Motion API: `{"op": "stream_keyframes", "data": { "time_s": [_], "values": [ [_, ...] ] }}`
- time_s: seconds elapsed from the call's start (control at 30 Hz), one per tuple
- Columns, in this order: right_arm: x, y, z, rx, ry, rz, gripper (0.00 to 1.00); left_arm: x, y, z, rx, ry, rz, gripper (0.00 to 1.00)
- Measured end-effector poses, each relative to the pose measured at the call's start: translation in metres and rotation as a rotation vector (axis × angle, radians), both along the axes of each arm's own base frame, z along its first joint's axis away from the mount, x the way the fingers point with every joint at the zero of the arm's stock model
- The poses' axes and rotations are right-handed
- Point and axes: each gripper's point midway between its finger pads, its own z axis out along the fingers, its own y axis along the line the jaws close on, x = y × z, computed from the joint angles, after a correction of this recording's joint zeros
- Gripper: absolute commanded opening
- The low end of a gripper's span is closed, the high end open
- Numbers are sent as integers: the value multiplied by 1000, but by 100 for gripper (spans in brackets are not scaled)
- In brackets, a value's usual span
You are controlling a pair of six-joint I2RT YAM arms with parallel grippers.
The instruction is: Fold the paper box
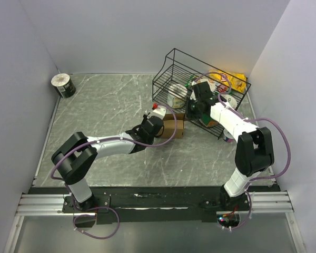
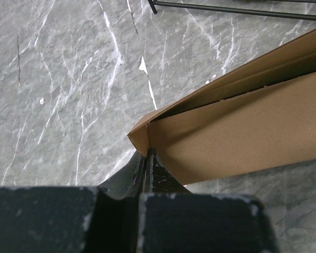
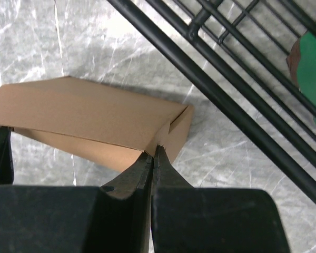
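The paper box (image 1: 175, 126) is a small shallow brown cardboard box lying on the marble table just in front of the wire basket, its lid lowered. My left gripper (image 1: 157, 122) is at its left end. In the left wrist view the gripper (image 2: 147, 154) is shut, pinching the corner of the box (image 2: 242, 132). My right gripper (image 1: 191, 112) is at the right end. In the right wrist view it (image 3: 157, 148) is shut on the near right corner of the box (image 3: 84, 113), where lid and end wall meet.
A black wire basket (image 1: 200, 79) holding packets stands right behind the box; its bars (image 3: 226, 100) run close to my right fingers. A yellow packet (image 1: 231, 80) lies behind it. A tape roll (image 1: 63, 85) stands at the far left corner. Walls enclose the table.
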Motion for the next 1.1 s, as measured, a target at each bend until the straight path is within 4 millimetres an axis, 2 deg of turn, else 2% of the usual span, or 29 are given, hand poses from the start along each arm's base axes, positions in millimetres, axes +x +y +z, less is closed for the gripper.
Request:
{"op": "stream_keyframes", "data": {
  "time_s": [0.63, 1.1],
  "values": [
    [-3, 0, -5, -55, -143, -33, 0, 0, -2, 0, 16, 23, 2, 1],
    [-14, 0, -10, -205, -283, -36, 0, 2, -1, 0, -9, 42, 15, 1]
  ]
}}
